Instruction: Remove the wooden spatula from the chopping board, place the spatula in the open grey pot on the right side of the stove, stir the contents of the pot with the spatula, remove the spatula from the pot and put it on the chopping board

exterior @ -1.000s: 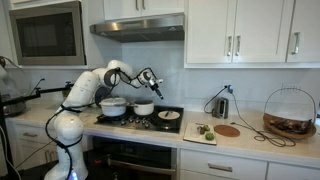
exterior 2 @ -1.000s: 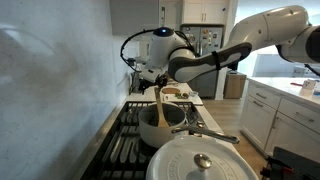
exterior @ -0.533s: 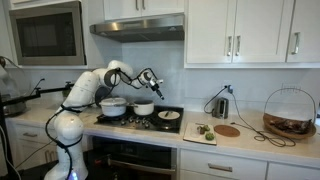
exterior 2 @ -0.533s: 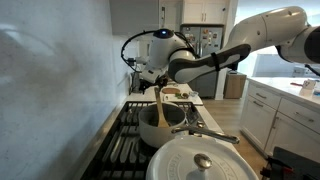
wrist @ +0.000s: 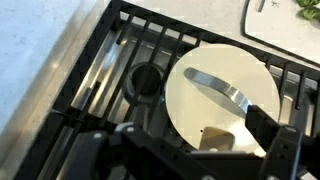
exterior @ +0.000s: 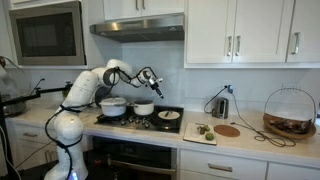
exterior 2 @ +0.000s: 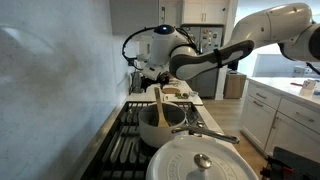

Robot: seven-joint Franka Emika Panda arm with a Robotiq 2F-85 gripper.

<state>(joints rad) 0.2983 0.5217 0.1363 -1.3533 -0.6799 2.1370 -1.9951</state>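
Observation:
The wooden spatula (exterior 2: pixel 158 105) stands nearly upright in the small grey pot (exterior 2: pixel 150 131), its blade down inside. My gripper (exterior 2: pixel 148 72) hovers just above the handle's top, open and holding nothing. In an exterior view the same pot (exterior: pixel 144 108) sits on the stove under my gripper (exterior: pixel 153 79). In the wrist view the spatula's pale end (wrist: pixel 216 137) shows low between the spread fingers of the gripper (wrist: pixel 200 128). The white chopping board (exterior: pixel 205 133) lies on the counter beside the stove; its corner (wrist: pixel 285 30) carries some greens.
A larger white lidded pot (exterior 2: pixel 205 160) stands beside the grey pot, whose long handle (exterior 2: pixel 215 134) juts out. A pale round lid with a silvery handle lies between pot and board. A smooth wall runs along the stove.
My gripper has drifted slightly up and away from the spatula's top, still open. The spatula stays in the grey pot, leaning just as before.

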